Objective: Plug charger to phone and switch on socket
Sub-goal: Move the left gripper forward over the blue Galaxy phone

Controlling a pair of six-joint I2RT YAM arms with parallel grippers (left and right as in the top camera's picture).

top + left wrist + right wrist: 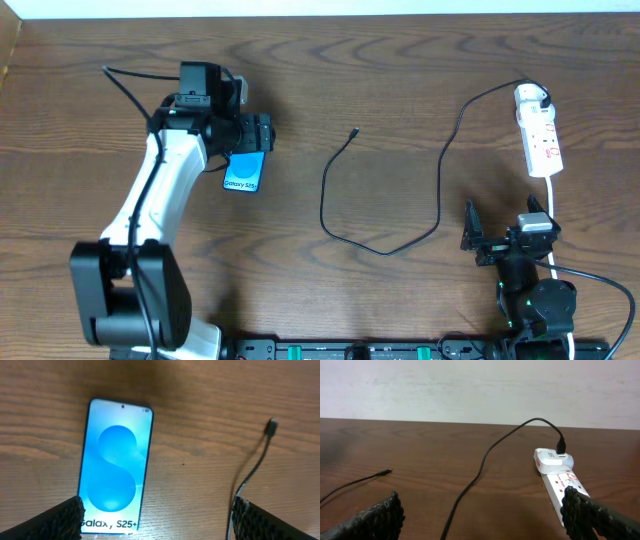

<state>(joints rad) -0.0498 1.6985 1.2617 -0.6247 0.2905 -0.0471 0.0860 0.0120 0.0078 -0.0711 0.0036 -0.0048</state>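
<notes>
The phone [245, 173] lies flat on the table, blue screen up; in the left wrist view [116, 467] it reads "Galaxy S25+". My left gripper [262, 133] [159, 519] hovers over its end, open and empty. The black charger cable [345, 215] curves across the table's middle, its free plug tip [354, 131] [271, 427] right of the phone. Its other end enters the white adapter [530, 97] [553, 458] on the white socket strip [542, 142] [562, 487]. My right gripper [500, 238] [482, 515] is open and empty near the front edge, below the strip.
The strip's white cord [552, 215] runs down past the right arm. A pale wall [480, 385] stands behind the table's far edge. The left arm's black cable [125, 85] loops at the far left.
</notes>
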